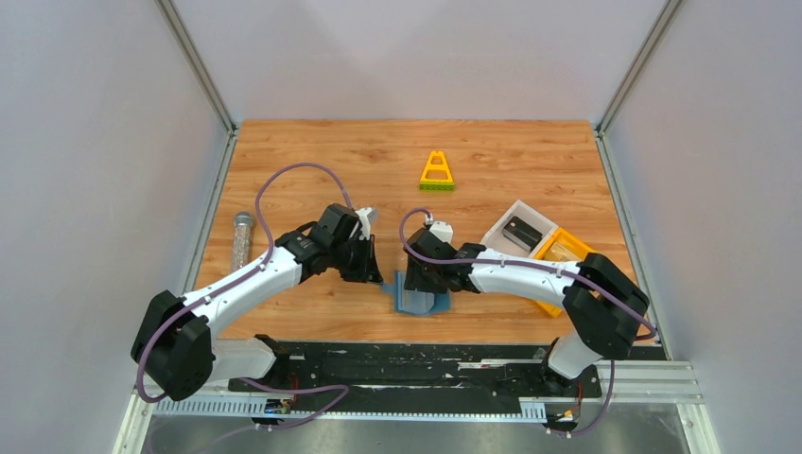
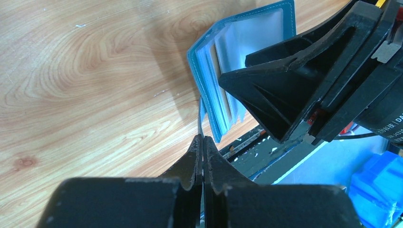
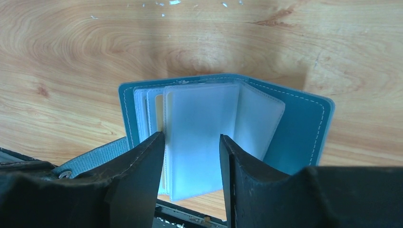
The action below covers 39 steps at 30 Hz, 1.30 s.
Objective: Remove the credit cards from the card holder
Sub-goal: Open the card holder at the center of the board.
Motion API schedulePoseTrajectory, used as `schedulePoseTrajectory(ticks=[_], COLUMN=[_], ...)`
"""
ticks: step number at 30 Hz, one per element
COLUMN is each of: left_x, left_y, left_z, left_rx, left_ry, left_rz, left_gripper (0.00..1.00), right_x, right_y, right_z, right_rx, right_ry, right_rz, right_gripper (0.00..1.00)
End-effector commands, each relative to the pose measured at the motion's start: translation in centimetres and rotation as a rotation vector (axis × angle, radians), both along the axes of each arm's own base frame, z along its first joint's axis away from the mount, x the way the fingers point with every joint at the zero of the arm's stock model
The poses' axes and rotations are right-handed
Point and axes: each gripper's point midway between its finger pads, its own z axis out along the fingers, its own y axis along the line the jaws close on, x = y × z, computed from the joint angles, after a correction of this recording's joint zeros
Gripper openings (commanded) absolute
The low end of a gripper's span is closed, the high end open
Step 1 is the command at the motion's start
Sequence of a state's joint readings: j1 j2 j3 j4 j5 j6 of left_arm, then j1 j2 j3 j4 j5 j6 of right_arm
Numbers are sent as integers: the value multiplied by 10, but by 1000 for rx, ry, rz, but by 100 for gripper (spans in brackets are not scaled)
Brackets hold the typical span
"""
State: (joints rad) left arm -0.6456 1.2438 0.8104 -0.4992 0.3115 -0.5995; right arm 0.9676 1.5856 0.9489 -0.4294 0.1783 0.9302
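The slate-blue card holder (image 1: 423,303) lies open near the table's front edge, its clear pocket sleeves (image 3: 202,128) fanned up. My left gripper (image 2: 203,137) is shut on the holder's thin tab strap (image 2: 199,118) at its left edge. My right gripper (image 3: 192,137) is open just above the holder (image 3: 299,128), a finger on each side of one clear sleeve. A tan edge (image 3: 160,114) shows in one sleeve; I cannot tell whether it is a card. A dark grey-black box (image 1: 522,232) lies in the white bin (image 1: 501,227).
A yellow bin (image 1: 566,248) adjoins the white bin at the right. A yellow triangular toy (image 1: 436,172) lies at the back middle. A grey tube (image 1: 242,238) lies at the left edge. The black mounting rail (image 1: 426,364) runs just in front of the holder's near edge.
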Motion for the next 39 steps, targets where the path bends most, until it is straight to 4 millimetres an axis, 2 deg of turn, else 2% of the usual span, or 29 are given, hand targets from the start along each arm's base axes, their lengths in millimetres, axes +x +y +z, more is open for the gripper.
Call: schedulePoseTrajectory(ticks=[1, 10, 33, 37, 39], left_x=[2, 2, 6, 6, 5], left_y=[-1, 0, 13, 12, 12], left_z=[9, 8, -10, -10, -10], left_rx=[-15, -7, 87, 85, 83], left_ry=[-36, -33, -21, -16, -13], left_rz=[-4, 0, 33, 37, 39], left_gripper=[0, 0, 0, 9, 17], right_x=[1, -2, -18, -18, -16], right_y=[-14, -28, -68, -67, -65], right_z=[6, 13, 3, 9, 16], right_rx=[-32, -49, -119, -114, -102], right_ry=[-24, -42, -33, -42, -52], right_rz=[-37, -57, -118, -109, -104], right_gripper=[47, 47, 47, 45, 44])
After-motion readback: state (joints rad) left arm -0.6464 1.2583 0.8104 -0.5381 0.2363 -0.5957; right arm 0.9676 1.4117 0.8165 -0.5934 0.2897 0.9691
